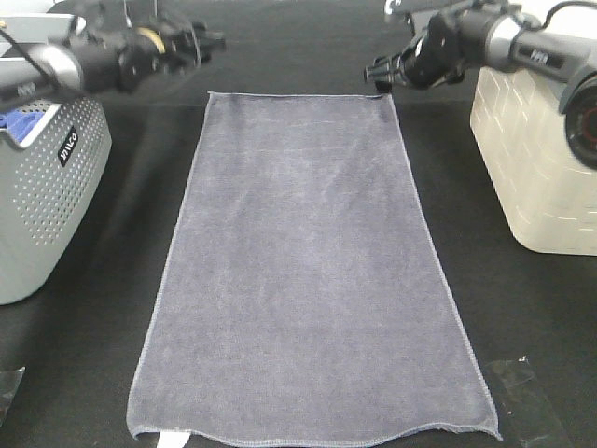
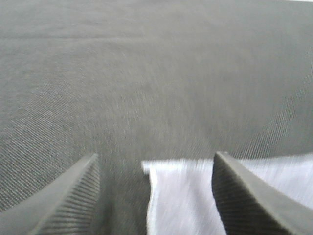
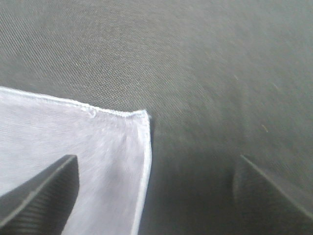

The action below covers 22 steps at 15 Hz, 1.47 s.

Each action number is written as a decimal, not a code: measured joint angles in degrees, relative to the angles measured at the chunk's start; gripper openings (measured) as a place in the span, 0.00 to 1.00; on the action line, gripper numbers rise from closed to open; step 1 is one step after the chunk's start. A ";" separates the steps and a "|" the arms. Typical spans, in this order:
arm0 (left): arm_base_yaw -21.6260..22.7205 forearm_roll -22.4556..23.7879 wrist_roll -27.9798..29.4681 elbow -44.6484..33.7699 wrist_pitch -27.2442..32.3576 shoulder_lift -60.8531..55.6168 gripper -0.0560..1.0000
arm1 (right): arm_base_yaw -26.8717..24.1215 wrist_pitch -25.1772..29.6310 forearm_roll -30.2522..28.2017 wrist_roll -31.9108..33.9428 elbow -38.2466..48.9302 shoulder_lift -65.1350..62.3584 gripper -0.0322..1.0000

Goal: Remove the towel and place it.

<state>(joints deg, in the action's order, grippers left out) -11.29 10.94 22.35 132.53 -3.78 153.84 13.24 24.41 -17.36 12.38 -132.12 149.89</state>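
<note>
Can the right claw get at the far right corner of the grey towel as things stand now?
Probably yes. The right claw is open above the towel, and in its wrist view the towel corner lies flat between its fingers on the black table. Nothing covers that corner.

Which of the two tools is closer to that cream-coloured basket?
The right tool. It hangs open above the towel's far right corner, just left of the cream basket. The left tool is open too, above the towel's far left corner.
</note>
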 joint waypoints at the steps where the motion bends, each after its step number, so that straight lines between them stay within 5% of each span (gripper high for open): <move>1: -0.34 0.00 0.00 0.11 1.72 -2.12 0.65 | 0.00 1.55 2.41 -0.92 0.00 -1.72 0.81; 5: -3.44 0.57 -1.15 0.11 14.50 -9.63 0.65 | 1.38 7.96 9.85 -6.42 0.00 -9.05 0.81; 8: -5.27 0.63 -5.44 0.11 33.63 -16.84 0.65 | 3.15 18.85 12.66 -9.11 0.00 -15.18 0.81; 9: -5.44 0.63 -6.47 0.11 44.12 -20.68 0.65 | 3.44 23.61 13.24 -9.11 0.00 -17.59 0.81; 14: -5.44 1.15 -8.82 0.11 66.52 -30.94 0.65 | 3.72 42.74 13.58 -9.11 0.00 -25.78 0.81; 16: -5.44 3.21 -9.91 0.11 72.71 -33.75 0.65 | 3.72 44.86 13.58 -9.17 0.00 -27.04 0.81; 22: -5.44 4.13 -10.43 -4.93 73.28 -40.16 0.65 | 3.90 45.03 15.76 -9.51 4.30 -31.80 0.77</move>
<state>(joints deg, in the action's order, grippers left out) -16.73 15.07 11.92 127.60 69.50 113.67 17.13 69.44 -1.60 2.86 -127.83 118.09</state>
